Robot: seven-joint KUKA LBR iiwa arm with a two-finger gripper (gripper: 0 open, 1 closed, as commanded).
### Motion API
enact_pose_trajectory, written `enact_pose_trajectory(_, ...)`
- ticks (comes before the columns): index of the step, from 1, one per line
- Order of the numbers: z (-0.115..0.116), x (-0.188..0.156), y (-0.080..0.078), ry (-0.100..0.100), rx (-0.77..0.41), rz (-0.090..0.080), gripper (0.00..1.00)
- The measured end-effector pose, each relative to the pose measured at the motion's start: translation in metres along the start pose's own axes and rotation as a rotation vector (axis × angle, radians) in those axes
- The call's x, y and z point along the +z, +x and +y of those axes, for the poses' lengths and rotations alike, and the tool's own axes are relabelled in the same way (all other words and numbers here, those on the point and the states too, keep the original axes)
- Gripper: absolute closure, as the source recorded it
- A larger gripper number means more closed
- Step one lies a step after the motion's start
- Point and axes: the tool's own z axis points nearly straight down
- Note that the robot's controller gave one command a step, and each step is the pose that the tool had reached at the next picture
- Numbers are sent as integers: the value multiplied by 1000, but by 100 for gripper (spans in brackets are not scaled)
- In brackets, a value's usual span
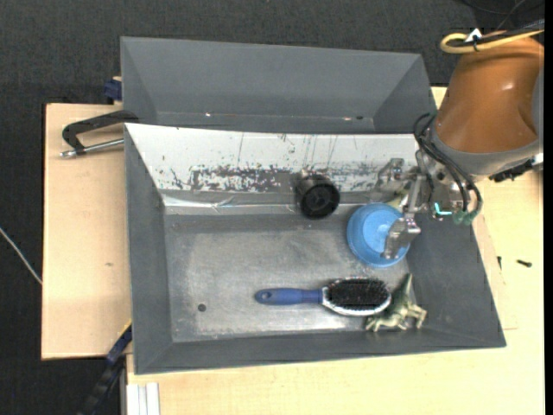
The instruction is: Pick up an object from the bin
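Observation:
My gripper hangs low at the right side of the bin, at the right edge of a round blue cup-like thing that lies on the bin floor. Whether it touches the cup I cannot tell. A black round cap-like thing rests against the back wall, to the left of the cup. In front of the cup lies a hairbrush with a blue handle and a black bristle head.
A small olive-green toy figure sits in the front right corner, just right of the brush head. The arm with its orange cover comes in over the bin's right rim. The left half of the floor is bare metal.

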Motion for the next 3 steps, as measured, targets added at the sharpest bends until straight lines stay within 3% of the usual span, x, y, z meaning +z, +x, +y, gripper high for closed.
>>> enact_pose_trajectory(1,37,135,66,-1,-4,5,0)
enact_pose_trajectory(2,37,130,63,0,-3,-6,100)
enact_pose_trajectory(3,51,-59,57,1,-25,-18,100)
